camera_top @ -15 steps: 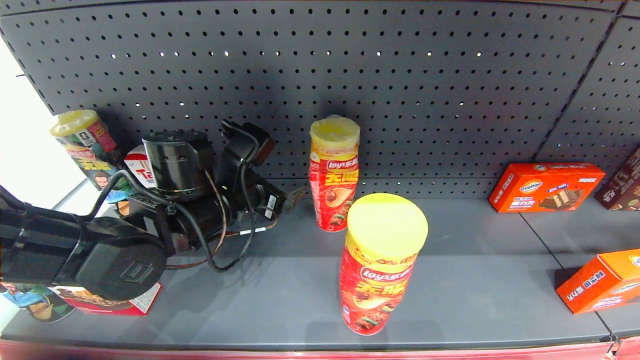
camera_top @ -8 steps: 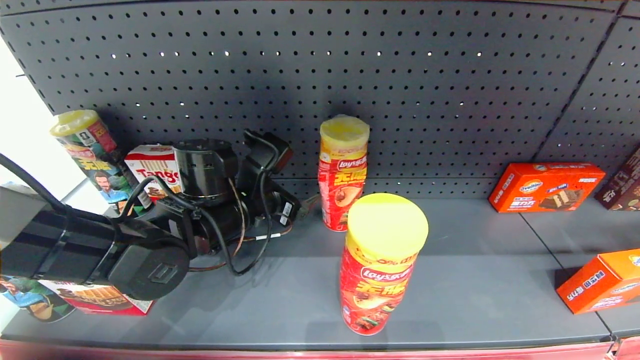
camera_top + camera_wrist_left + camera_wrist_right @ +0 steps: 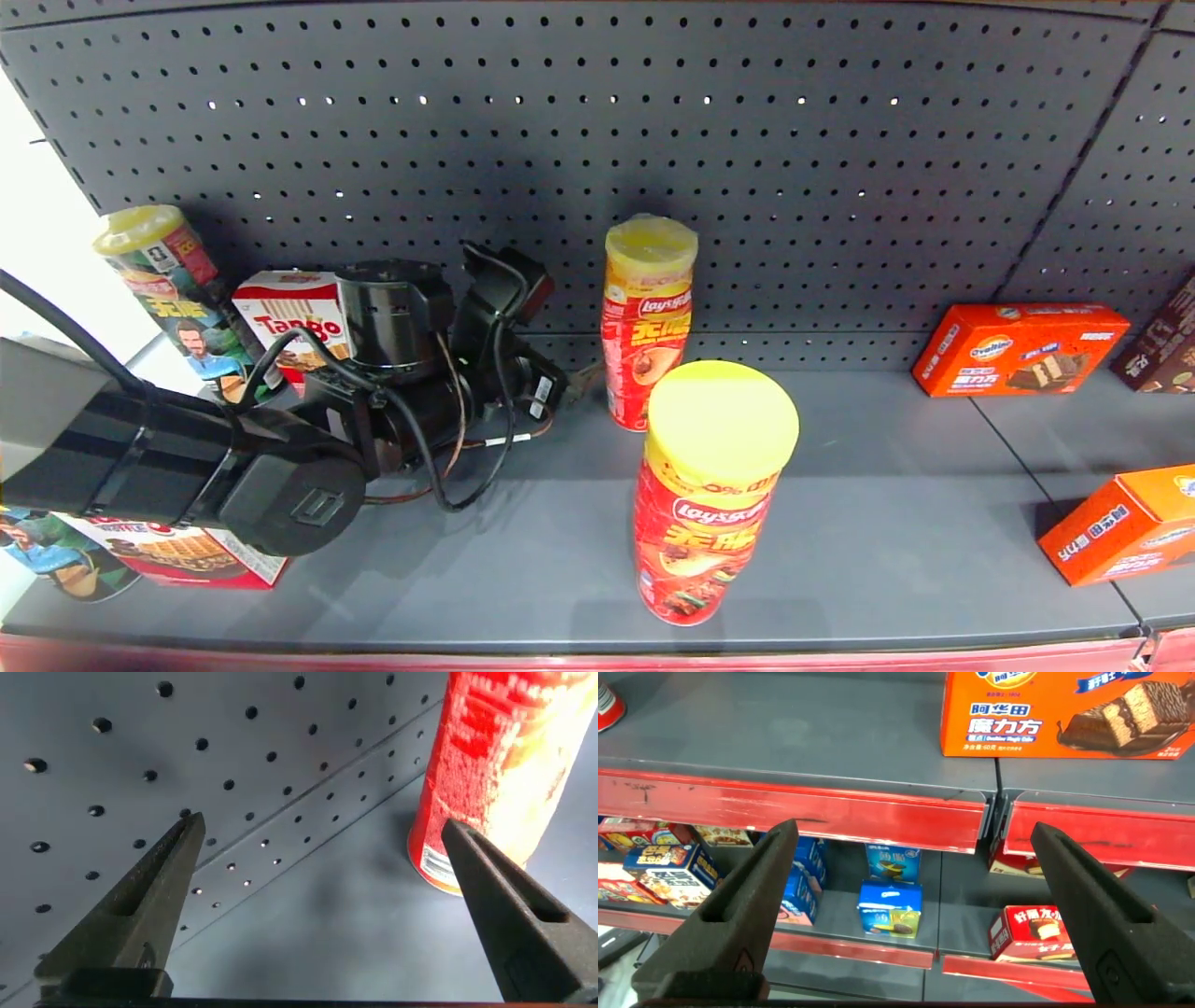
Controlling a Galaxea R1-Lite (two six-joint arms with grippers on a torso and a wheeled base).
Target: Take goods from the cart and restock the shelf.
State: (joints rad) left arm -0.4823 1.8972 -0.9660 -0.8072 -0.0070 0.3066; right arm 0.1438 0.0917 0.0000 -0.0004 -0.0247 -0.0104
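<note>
your left gripper (image 3: 320, 826) and the far chip can (image 3: 649, 327) sit farther right than before, jaws wide, empty. that can and the near chip can (image 3: 714, 495) stand on the shelf (image 3: 887, 523); your right gripper (image 3: 913, 829), wide too, carries nothing yet.

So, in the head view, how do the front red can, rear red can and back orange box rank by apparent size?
1. Front red can: largest, though nearest the camera.
2. Rear red can and back orange box: about alike, so no ranking.
</note>
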